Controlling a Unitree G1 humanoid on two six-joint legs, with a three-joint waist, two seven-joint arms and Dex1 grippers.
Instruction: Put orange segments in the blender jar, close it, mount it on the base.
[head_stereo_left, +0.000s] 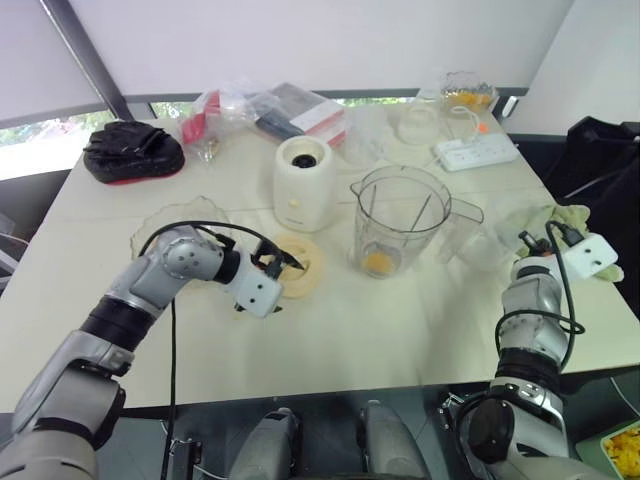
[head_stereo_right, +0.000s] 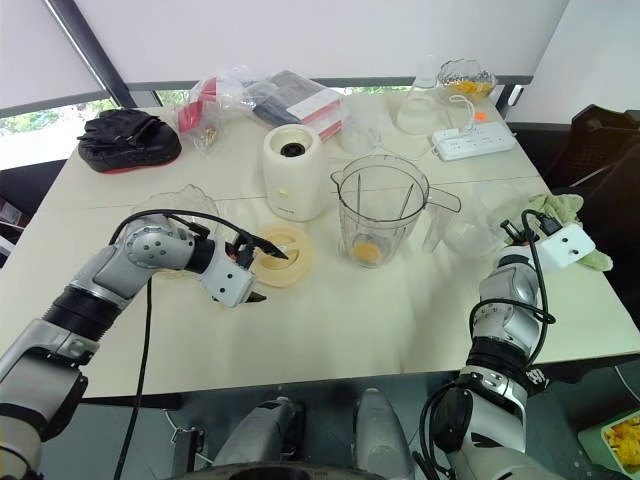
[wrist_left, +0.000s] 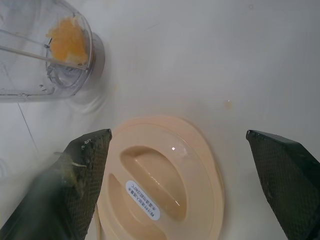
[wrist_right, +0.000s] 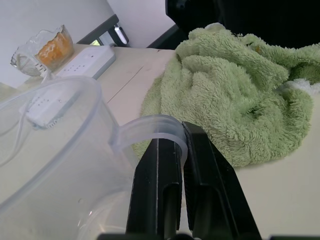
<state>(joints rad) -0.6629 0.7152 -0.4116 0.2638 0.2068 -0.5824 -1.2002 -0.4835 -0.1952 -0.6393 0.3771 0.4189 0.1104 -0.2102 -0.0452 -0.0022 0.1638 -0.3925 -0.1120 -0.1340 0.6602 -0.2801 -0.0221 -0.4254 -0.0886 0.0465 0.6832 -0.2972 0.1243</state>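
Lid (wrist_left: 165, 185) flat on the table (head_stereo_left: 400, 330), straddled by the wide-spread fingers (wrist_left: 82, 180) of the left gripper (head_stereo_left: 272, 262) — just beside the blender jar (head_stereo_left: 398, 220), which stands upright toward the right with orange segments (head_stereo_left: 377, 261) at its bottom. Base (head_stereo_left: 302, 182) just behind the lid, left of the jar. Right gripper (wrist_right: 186, 150) farther off near a green cloth (wrist_right: 240, 85), fingers pressed together against the handle of a clear measuring cup (wrist_right: 60, 145) — left arm plainly nearer for closing.

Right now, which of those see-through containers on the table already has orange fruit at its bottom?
The tall ribbed blender jar with the side handle, standing right of the cream base; orange segments lie at its bottom. The smaller clear container by the green cloth looks empty.
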